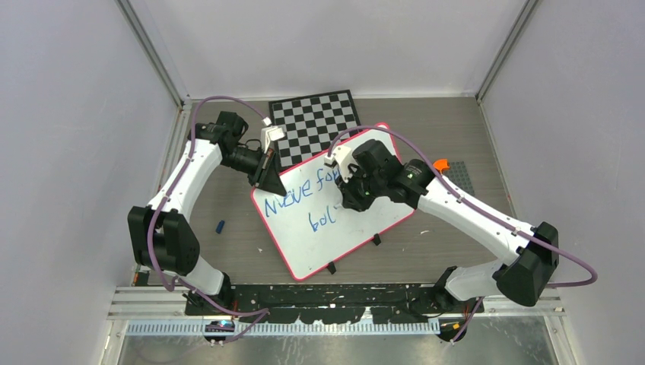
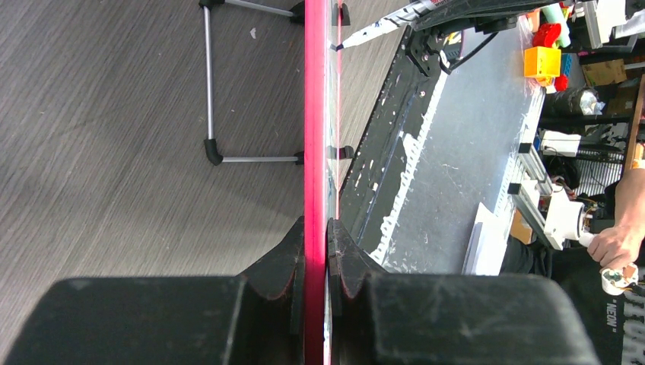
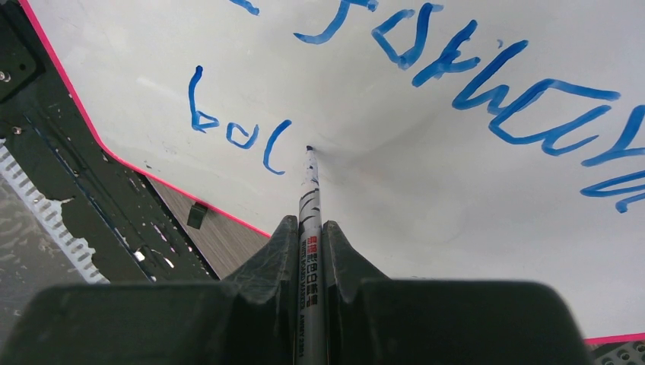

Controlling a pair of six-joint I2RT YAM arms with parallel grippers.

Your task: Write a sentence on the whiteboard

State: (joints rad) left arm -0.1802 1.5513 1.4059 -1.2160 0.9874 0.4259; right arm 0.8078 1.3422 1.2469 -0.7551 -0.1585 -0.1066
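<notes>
The right gripper is clamping its jaws tight on a marker, whose long axis is running straight out from the fingers toward the whiteboard. The tip is sitting just right of the last stroke of "bol", at the surface or barely off it; I cannot tell which. The sentence is reading "Move forw…" on line 1 and "bol" on line 2, so roughly 3 letters seem to be missing. The next stroke is likely calling for a small shift along the line, away from the "l". The right arm is the one over the lettering. The left gripper is closing its jaws on the whiteboard's pink rim, seen edge-on in its wrist view, and is bracing the board at its far-left side. From above, the whiteboard is lying skewed on the grey wood-grain table, its long axis running from near-left to far-right, the same way as the writing. A small blue object is lying well apart on the left. A checkered board is peeking out behind. Plain pale walls are closing in the 3 far sides.
</notes>
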